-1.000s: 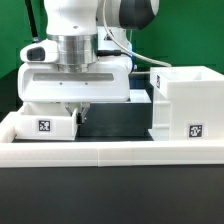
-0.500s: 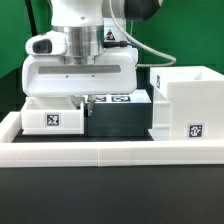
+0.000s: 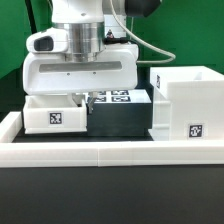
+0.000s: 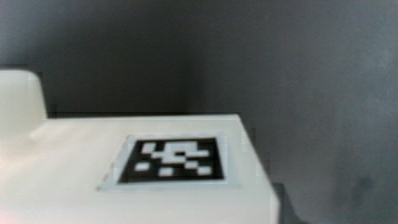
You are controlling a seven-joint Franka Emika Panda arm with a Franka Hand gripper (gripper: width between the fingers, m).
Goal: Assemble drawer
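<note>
Casing [image 3: 185, 100]: smooth white plastic, matt. Tray [image 3: 52, 115]: the same white plastic, with a printed black-and-white tag. Arm housing [image 3: 78, 72]: glossy white plastic; wrist collar [image 3: 82, 42] grey, metallic-looking. Tabletop [image 3: 118, 122]: black, matt.

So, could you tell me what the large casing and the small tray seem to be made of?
The large casing looks like white plastic, smooth and matte: even colour, crisp edges, no grain. The small tray looks the same white matte plastic. Their black-and-white tags seem printed stickers, though the pictures are too coarse to be sure.
</note>
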